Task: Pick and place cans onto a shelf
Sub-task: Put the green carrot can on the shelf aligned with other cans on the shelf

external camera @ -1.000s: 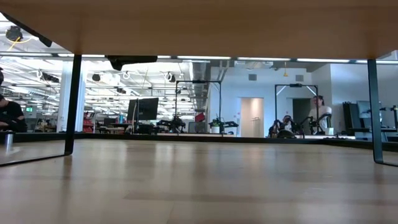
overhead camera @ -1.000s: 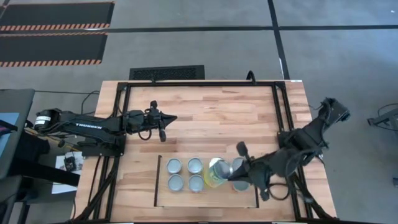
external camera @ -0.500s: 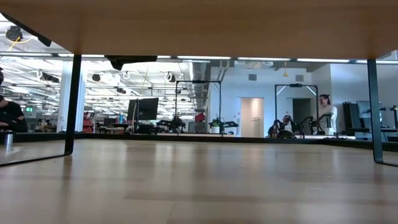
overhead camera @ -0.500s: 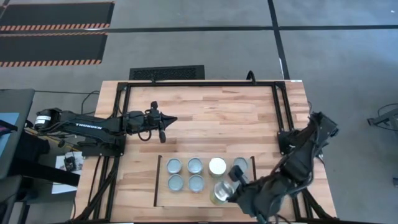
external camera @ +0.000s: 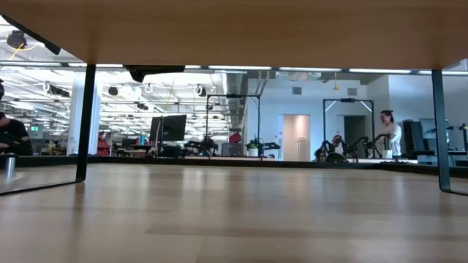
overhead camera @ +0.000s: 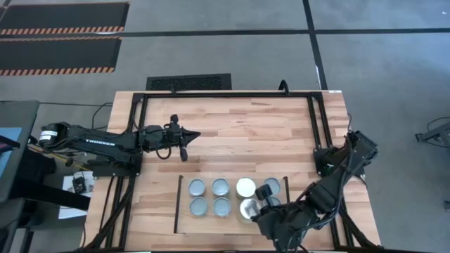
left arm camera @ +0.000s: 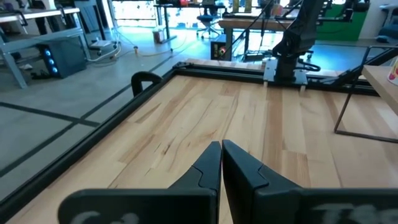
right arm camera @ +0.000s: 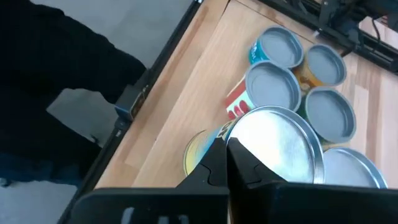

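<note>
The shelf (overhead camera: 211, 225) is a light-wood panel between two thin black rails near the table's near edge. Several silver-topped cans (overhead camera: 221, 186) and one white-topped can (overhead camera: 246, 187) stand on it in two rows. My right gripper (overhead camera: 259, 209) is over the near row, shut on a silver-topped can (overhead camera: 247, 209) with a yellow label. The right wrist view also shows the held can (right arm camera: 277, 146) and the standing cans (right arm camera: 272, 84). My left gripper (overhead camera: 184, 138) is shut and empty over the table's left middle, also in its wrist view (left arm camera: 221, 152). My right gripper meets the can at the edge of its top rim (right arm camera: 231, 134), on the side toward the table's right. The fingers (right arm camera: 245, 165) slant in from the right and near side and hide the place of contact. The can's silver top faces up, beside the white-topped can.
A black tubular frame (overhead camera: 211, 95) runs round the table top. Bare wood lies between the frame's far bar and the shelf. The low view shows the shelf's wooden underside and black legs, the table surface and the room behind, with people far off.
My right gripper has carried the yellow-labelled can from the far row toward the table's near edge, then a little back, into the near row. The can was tipped with its side showing; its top now faces up. The white-topped can has come into view.
</note>
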Robot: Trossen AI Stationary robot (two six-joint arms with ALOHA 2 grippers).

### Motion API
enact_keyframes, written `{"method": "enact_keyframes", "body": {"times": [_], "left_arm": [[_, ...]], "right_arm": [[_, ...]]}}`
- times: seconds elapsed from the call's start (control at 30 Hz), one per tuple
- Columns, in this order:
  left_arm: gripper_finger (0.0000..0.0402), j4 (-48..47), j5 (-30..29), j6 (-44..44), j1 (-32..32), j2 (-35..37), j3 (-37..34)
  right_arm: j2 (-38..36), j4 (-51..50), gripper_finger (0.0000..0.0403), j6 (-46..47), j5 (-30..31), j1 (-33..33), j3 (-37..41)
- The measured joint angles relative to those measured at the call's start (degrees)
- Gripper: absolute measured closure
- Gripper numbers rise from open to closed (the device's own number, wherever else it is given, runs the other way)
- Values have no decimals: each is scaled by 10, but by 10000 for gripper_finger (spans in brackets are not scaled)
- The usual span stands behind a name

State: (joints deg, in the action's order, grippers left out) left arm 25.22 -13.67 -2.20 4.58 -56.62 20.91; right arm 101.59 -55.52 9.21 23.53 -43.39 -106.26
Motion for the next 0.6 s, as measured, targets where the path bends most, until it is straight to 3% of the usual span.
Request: {"method": "enact_keyframes", "body": {"times": [0.6], "left_arm": [[398, -1, -1, 0, 0, 0, 0]], "right_arm": [[9, -14, 400, -5, -27, 16, 0]]}}
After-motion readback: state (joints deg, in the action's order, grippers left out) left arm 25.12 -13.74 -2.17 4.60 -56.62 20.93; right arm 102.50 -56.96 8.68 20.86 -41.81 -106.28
